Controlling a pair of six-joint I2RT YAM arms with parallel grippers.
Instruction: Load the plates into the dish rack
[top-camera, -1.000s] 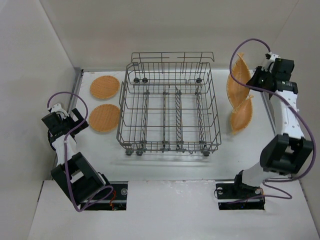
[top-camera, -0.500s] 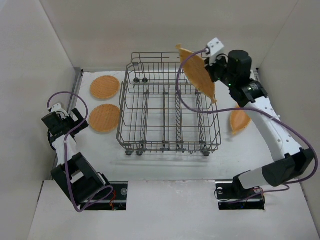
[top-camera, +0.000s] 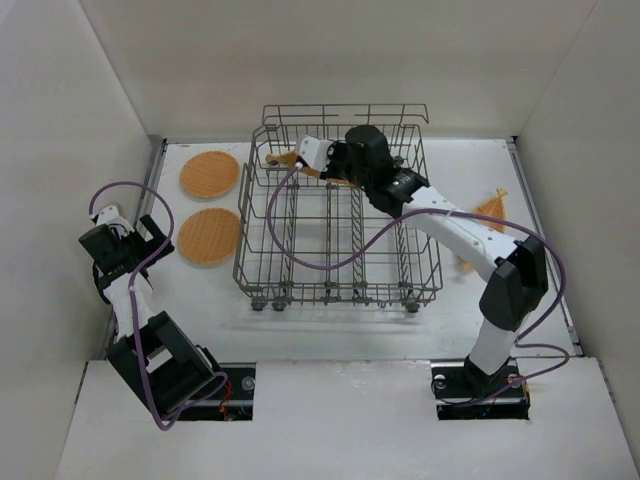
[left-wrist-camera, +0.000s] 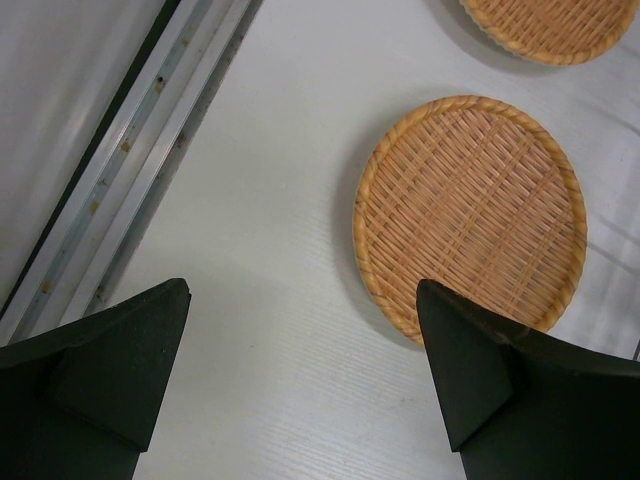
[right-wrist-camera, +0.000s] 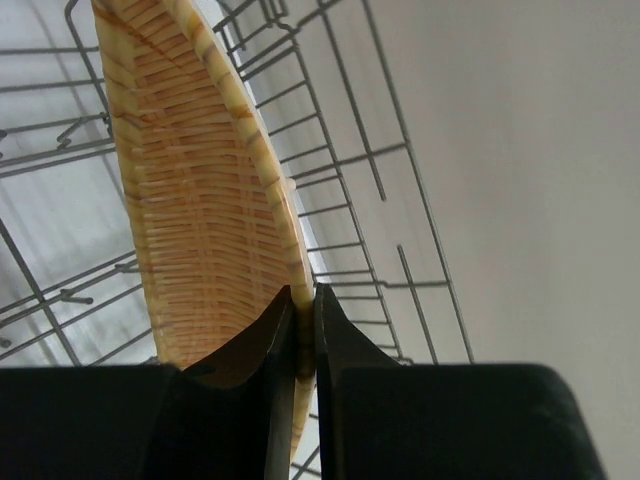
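Pinched thinly at its rim between my right fingers (right-wrist-camera: 272, 345), the plate (right-wrist-camera: 190, 200) hangs edge-on over the dish rack's (top-camera: 243, 240) far tines and could twist and snag; my left fingers (left-wrist-camera: 110, 370) gape wide.

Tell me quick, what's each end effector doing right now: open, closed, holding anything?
Left end effector: open, holding nothing.
Right end effector: closed on the rim of a plate, held over the dish rack.
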